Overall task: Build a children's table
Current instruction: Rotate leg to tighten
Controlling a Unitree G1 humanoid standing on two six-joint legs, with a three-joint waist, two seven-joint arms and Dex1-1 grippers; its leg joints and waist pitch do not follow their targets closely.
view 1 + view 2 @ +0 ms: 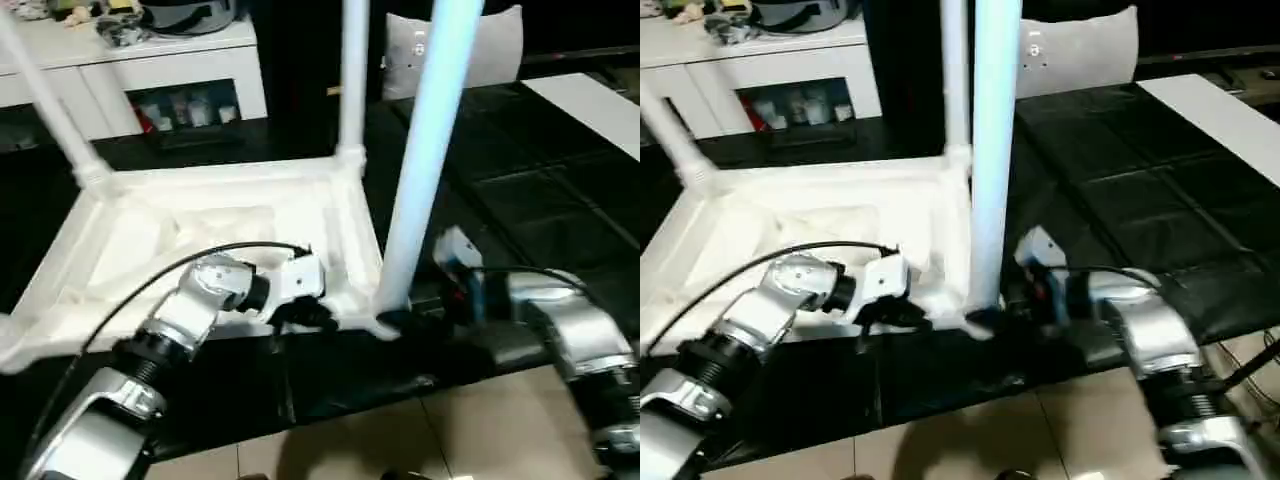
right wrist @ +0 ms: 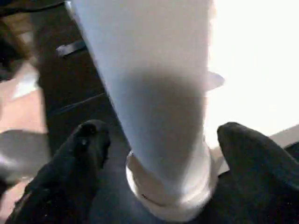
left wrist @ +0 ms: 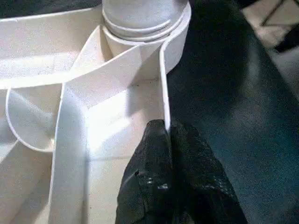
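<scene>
The children's table top [image 1: 150, 235] lies upside down on a black mat, ribbed underside up. Three white legs stand in its corner sockets: one leaning at the far left [image 1: 50, 100], one at the far right [image 1: 352, 70], and one at the near right [image 1: 430, 150]. My left gripper [image 3: 166, 128] is shut on the thin near rim [image 3: 163, 84] of the top, close to the near right socket. My right gripper [image 2: 161, 135] stands open around the base of the near right leg [image 2: 154, 93]. One finger is on each side, with a gap to the leg.
A white cabinet [image 1: 150, 70] with glass doors stands at the back left. A white panel [image 1: 480, 45] leans at the back, and a white board [image 1: 590, 105] lies at the far right. Tiled floor [image 1: 450, 420] begins at the mat's near edge.
</scene>
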